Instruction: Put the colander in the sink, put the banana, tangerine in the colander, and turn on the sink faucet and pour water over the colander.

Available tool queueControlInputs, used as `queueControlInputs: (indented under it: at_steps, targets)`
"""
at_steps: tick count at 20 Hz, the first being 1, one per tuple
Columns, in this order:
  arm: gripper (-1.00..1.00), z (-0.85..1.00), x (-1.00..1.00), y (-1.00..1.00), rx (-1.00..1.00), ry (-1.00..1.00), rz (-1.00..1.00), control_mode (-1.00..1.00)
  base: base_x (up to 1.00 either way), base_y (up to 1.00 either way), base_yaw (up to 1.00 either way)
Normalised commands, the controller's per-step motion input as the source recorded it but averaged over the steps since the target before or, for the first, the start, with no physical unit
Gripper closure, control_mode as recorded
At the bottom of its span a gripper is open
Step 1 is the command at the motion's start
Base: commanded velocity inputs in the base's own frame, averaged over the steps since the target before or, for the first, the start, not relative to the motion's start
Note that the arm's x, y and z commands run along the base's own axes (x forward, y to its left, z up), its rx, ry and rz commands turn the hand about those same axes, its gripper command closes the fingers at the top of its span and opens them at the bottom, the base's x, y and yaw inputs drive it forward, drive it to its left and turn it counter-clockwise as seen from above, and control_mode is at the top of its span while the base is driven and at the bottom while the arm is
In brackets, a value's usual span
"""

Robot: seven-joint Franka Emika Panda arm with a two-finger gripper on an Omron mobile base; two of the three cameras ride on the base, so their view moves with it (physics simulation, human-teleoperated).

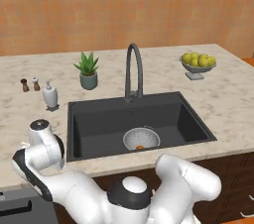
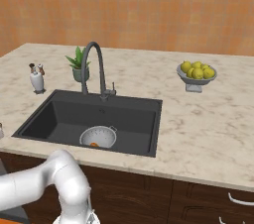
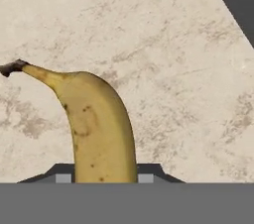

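— Two fingers [image 3: 63, 178] flank the banana [image 3: 101, 129]: pinching it?
— They sit right against its sides over the marble counter [image 3: 163, 59], so it looks gripped.
— And the rest?
— Colander [image 1: 141, 139] is in the sink [image 1: 99, 124] with something orange, likely the tangerine [image 1: 140, 146], inside. Faucet [image 1: 133, 69] stands behind; fruit bowl [image 1: 198, 65] well to the right.

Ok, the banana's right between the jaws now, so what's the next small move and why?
Probably finish closing on the banana and lift it straight up. It lies on the marble counter with a jaw at each side, while the colander already sits in the sink holding something orange.
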Motion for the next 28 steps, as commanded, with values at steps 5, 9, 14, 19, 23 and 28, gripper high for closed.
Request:
queueControlInputs:
  at_steps: [5, 9, 14, 19, 23, 28]
  targets:
    - [1.00, 0.96, 0.17, -0.10, 0.00, 0.17, -0.16, -1.00, 0.00, 0.00, 0.00]
    - [1.00, 1.00, -0.08, -0.63, -0.01, 0.14, -0.19, -1.00, 0.00, 0.00, 0.00]
    - [1.00, 0.66, -0.47, -0.96, -0.11, -0.08, -0.10, -1.00, 0.00, 0.00, 0.00]
    - [1.00, 0.37, -0.07, -1.00, -0.12, -0.02, -0.08, -1.00, 0.00, 0.00, 0.00]
    - [1.00, 0.51, -0.02, -1.00, -0.02, -0.04, 0.00, -1.00, 0.00, 0.00, 0.00]
    - [1.00, 0.39, -0.39, -1.00, 0.00, -0.04, 0.02, -1.00, 0.00, 0.00, 0.00]
